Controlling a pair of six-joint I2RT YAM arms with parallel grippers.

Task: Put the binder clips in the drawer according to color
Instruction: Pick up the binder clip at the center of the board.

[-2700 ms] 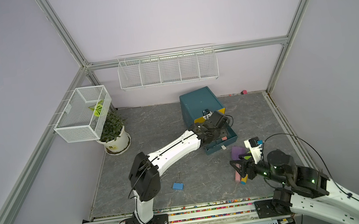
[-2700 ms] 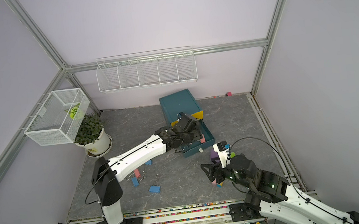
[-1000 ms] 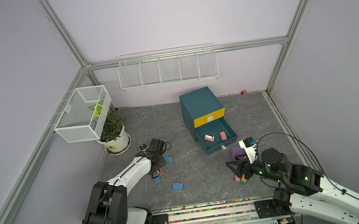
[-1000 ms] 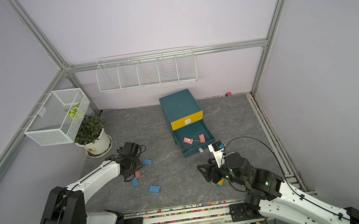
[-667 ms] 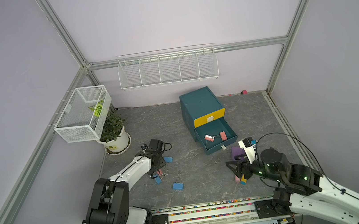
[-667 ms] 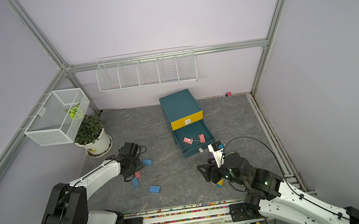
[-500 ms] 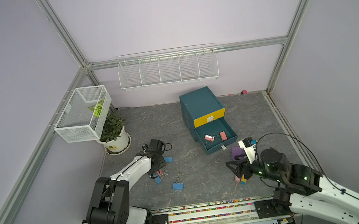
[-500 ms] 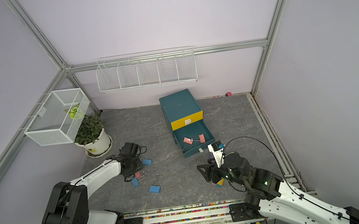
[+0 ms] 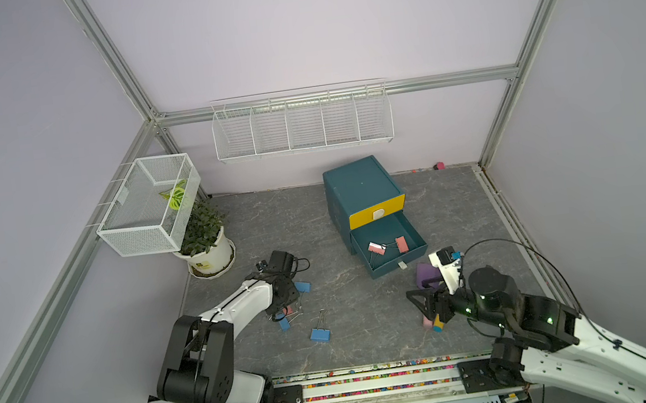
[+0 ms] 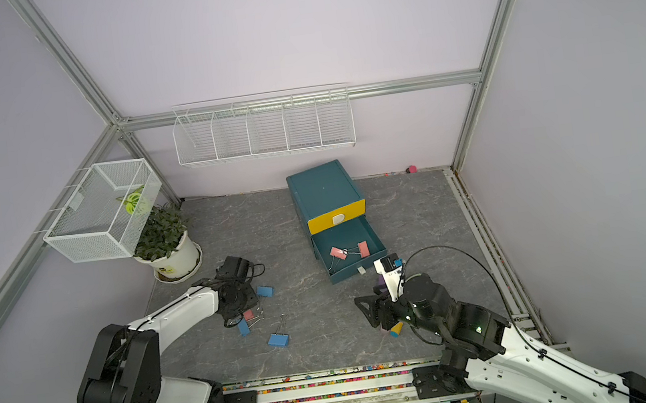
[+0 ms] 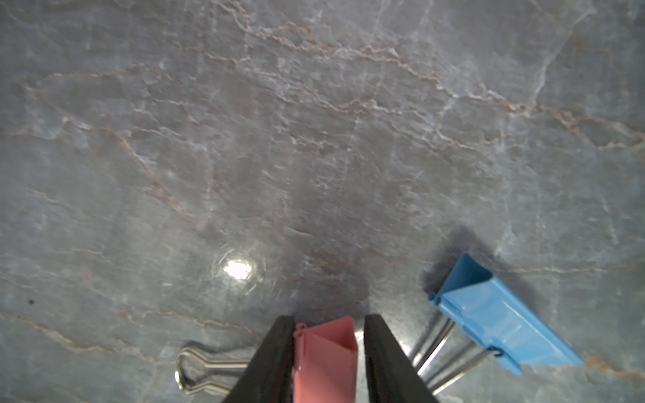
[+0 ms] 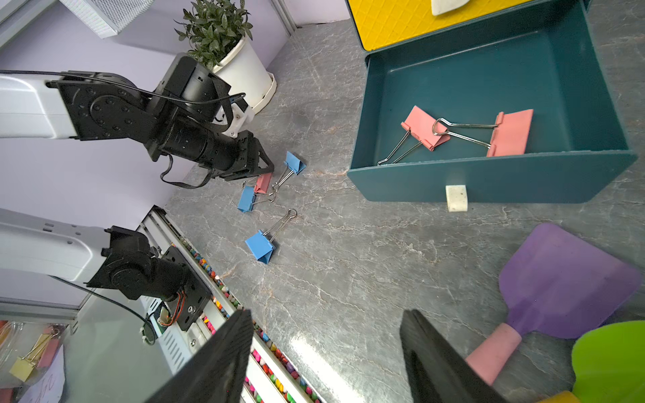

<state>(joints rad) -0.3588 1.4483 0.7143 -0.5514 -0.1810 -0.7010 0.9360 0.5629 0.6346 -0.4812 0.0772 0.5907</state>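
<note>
On the grey floor lies a pink binder clip [image 11: 324, 356], and my left gripper [image 11: 328, 319] straddles it. One finger touches the clip's side; a thin gap shows at the other, and the clip has not left the floor. In both top views the left gripper [image 9: 285, 314] points down at that spot. Three blue binder clips [image 9: 302, 286] [image 9: 284, 324] [image 9: 321, 334] lie around it. The dark-teal drawer [image 9: 400, 266] under the yellow one is pulled out and holds two pink clips [image 12: 424, 127] [image 12: 511, 132]. My right gripper [image 12: 326, 314] hovers open and empty.
A purple toy shovel [image 12: 565, 279] and a green one [image 12: 610, 363] lie beside the right gripper. A potted plant [image 9: 205, 242] stands at the back left under a wire basket [image 9: 146, 207]. A long wire rack [image 9: 301, 121] hangs on the rear wall.
The left arm came from the drawer to the loose clips, and over the last second its jaws narrowed around the pink clip. The right arm has not moved.
</note>
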